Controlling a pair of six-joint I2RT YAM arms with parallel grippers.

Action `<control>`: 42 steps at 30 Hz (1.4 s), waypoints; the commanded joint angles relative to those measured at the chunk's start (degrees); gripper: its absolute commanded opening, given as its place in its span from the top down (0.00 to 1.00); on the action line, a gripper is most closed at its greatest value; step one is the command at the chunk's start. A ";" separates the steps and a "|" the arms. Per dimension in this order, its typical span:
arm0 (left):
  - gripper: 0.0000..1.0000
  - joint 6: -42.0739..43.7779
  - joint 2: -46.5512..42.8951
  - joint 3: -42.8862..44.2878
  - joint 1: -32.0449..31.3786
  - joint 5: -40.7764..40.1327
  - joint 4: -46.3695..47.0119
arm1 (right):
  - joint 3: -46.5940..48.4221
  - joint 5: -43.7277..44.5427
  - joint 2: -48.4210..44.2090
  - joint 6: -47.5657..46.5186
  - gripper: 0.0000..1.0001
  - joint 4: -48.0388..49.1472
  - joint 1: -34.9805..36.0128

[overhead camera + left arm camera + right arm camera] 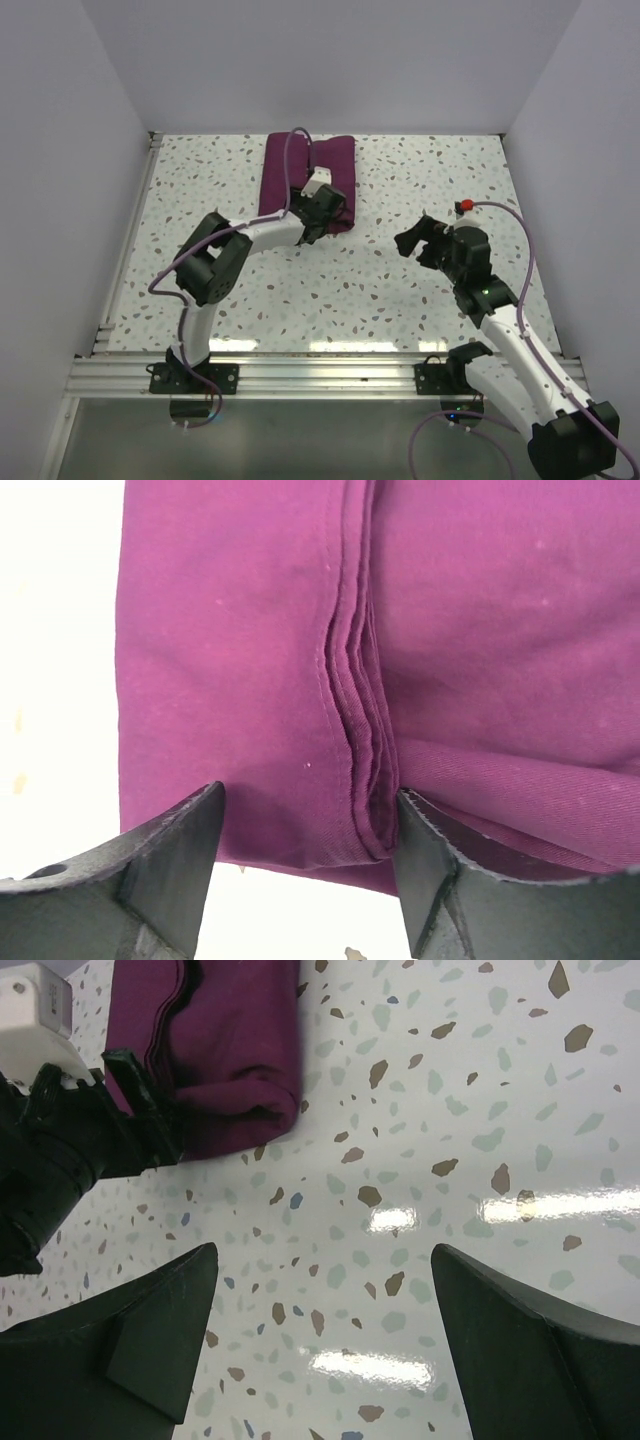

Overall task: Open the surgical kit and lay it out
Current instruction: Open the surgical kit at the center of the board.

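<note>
the surgical kit, a dark purple cloth wrap folded into a flat rectangular bundle (335, 165), lies at the far side of the white speckled counter (430, 170), a little left of centre and close to the back wall. it is closed, and whatever the cloth covers is hidden from me.

my left fingers (170, 855) are down at the near edge of the bundle (230, 630), toward its left corner. they stand apart, unclenched, one on each side of a stack of layered hems that runs away from me down the middle of the cloth. the right-hand finger sits right against that stack. the left-hand one is over the flat panel beside it. i cannot tell whether either is pressing on the cloth. a strip of bare counter shows just below the edge between them. in the overhead view my left hand overlaps the bundle's near edge, and my arm's purple cable (289, 170) loops across the top of the cloth.

my right fingers (150, 1340) are spread wide and hold nothing, with only bare speckled counter (450, 1110) between them. they hang to the right of the kit (230, 1050), well apart from it, turned toward it so that its rounded near corner and my other arm show at the upper left.
</note>
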 commanded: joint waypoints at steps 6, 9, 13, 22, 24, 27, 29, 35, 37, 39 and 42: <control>0.36 0.24 -5.73 2.38 1.42 -2.25 0.86 | 1.43 -0.23 0.25 -0.20 0.09 1.43 0.23; 0.36 0.68 -6.52 2.38 1.42 -1.81 0.95 | 1.52 -0.23 0.25 -0.11 0.09 1.34 0.14; 0.35 1.29 -7.23 2.65 1.68 -1.02 0.51 | 1.69 -0.23 0.51 -0.11 0.09 1.26 0.23; 0.55 0.86 -6.01 2.82 2.83 1.35 0.33 | 1.69 -0.23 0.86 -0.11 0.09 0.99 0.14; 0.68 0.68 -5.04 2.74 3.53 3.19 0.77 | 1.52 -0.23 0.95 -0.37 0.09 0.99 0.23; 1.00 0.24 -4.07 3.17 4.76 6.44 1.04 | 1.34 1.35 1.48 -0.55 0.10 0.90 0.14; 1.00 -0.37 -4.68 2.65 5.46 7.15 1.65 | 1.25 1.53 2.18 -0.64 0.11 1.08 0.14; 1.00 -3.88 -16.53 -4.37 12.75 10.14 5.96 | 2.39 1.53 4.29 -2.57 0.11 1.60 0.14; 1.00 -7.64 -22.15 -7.98 17.14 9.36 5.70 | 4.06 0.04 5.25 -3.62 0.11 2.04 0.58; 1.00 -12.21 -27.24 -12.19 22.22 9.87 5.43 | 7.38 0.91 7.97 -4.07 0.11 0.12 1.45; 0.97 -15.83 -31.73 -18.26 27.86 10.76 5.43 | 11.87 2.75 12.89 -4.07 0.11 -1.55 3.03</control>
